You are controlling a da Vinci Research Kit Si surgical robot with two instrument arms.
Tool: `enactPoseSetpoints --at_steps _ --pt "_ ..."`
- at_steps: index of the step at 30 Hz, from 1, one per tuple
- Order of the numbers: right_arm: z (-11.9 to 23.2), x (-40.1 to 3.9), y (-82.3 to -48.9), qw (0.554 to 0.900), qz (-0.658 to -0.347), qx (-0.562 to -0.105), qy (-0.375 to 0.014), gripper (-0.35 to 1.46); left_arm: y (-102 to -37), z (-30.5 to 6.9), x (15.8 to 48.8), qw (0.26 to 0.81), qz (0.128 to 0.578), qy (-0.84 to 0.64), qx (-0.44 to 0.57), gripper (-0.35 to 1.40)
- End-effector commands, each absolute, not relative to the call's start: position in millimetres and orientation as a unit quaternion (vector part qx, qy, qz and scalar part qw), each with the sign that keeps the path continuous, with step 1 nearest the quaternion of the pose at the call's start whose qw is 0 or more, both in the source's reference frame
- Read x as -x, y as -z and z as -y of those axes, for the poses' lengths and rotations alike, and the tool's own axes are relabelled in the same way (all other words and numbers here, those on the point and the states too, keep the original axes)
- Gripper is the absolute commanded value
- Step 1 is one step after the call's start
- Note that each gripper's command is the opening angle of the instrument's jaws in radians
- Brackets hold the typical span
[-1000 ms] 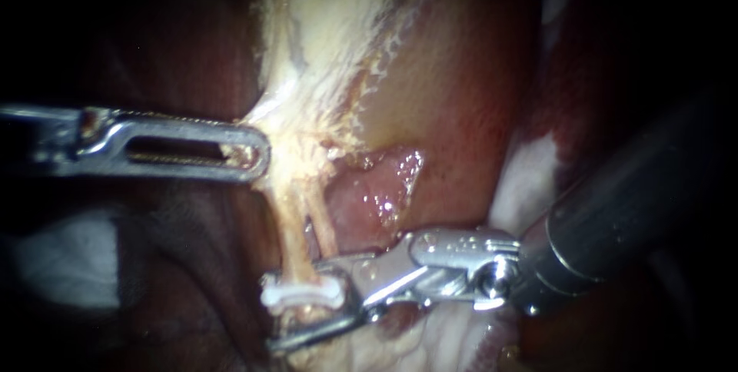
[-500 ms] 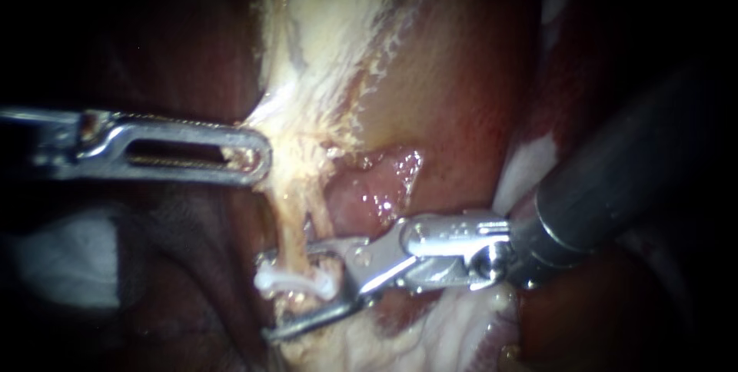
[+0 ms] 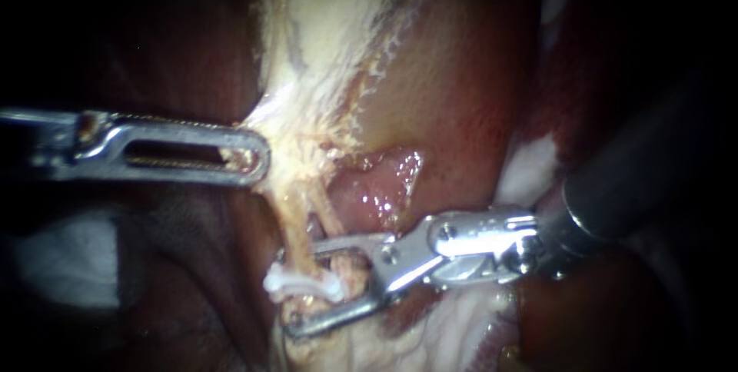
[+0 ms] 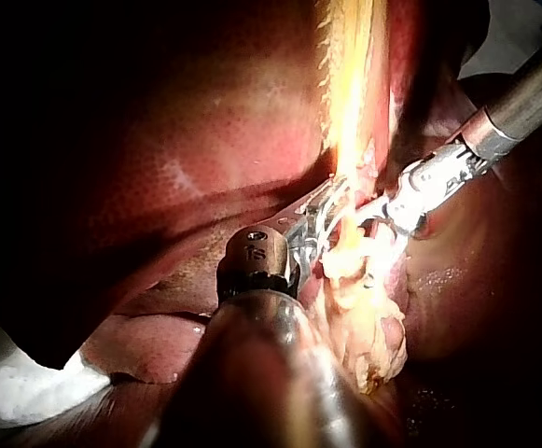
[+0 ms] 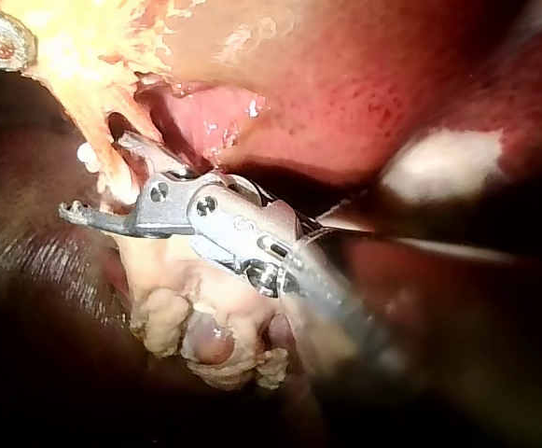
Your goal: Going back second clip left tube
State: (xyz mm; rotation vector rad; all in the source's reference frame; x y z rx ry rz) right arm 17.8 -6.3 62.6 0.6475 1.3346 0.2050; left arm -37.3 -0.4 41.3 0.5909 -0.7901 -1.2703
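Note:
In the endoscope view my left instrument (image 3: 244, 157) holds its slotted jaws shut on pale tissue below the gallbladder (image 3: 330, 34), stretching it leftward. Two thin tubes run down from there: the left tube (image 3: 292, 222) and the right tube (image 3: 332, 222). A white clip (image 3: 304, 286) sits across the left tube low down. My right instrument (image 3: 290, 292) has its jaws open, one above and one below the clip, with gaps showing. The right wrist view shows those open jaws (image 5: 98, 177) astride the pale strand. In the left wrist view the left instrument (image 4: 312, 229) grips the same strand.
Dark red liver (image 3: 177, 264) lies left and below, and reddish tissue (image 3: 461, 72) to the right of the gallbladder. White gauze (image 3: 69, 257) sits at the lower left, more gauze (image 3: 530, 172) behind the right instrument's shaft. Fatty lumps (image 5: 205, 327) hang under the tubes.
The right instrument first slid left, then drew back to the right along the clip, which stays on the tube. Its jaws remain open. The left instrument has held still.

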Motion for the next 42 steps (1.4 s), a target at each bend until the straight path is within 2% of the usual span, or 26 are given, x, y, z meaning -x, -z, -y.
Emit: enactPoseSetpoints --at_steps 1,15,22,32,42 --pt "6.2 -17.3 -62.4 0.733 -0.608 -0.291 -0.090 0.60 -41.3 0.4 37.3 0.694 0.354 0.568 -0.265 -0.35" --pt "1.9 -8.0 -57.0 0.747 -0.621 -0.232 -0.053 0.60 -41.4 0.3 37.2 0.694 0.354 0.568 -0.265 -0.35" --pt "-0.5 -4.0 -54.4 0.753 -0.625 -0.201 -0.052 0.60 -41.7 0.1 37.2 0.694 0.354 0.568 -0.265 -0.35" --pt "-1.1 -2.8 -53.0 0.750 -0.631 -0.193 -0.046 0.60 -43.1 0.5 37.6 0.693 0.355 0.570 -0.263 -0.35" --pt "-1.0 -2.8 -53.1 0.750 -0.631 -0.193 -0.046 0.60 -47.3 1.6 40.4 0.697 0.355 0.568 -0.257 -0.35"
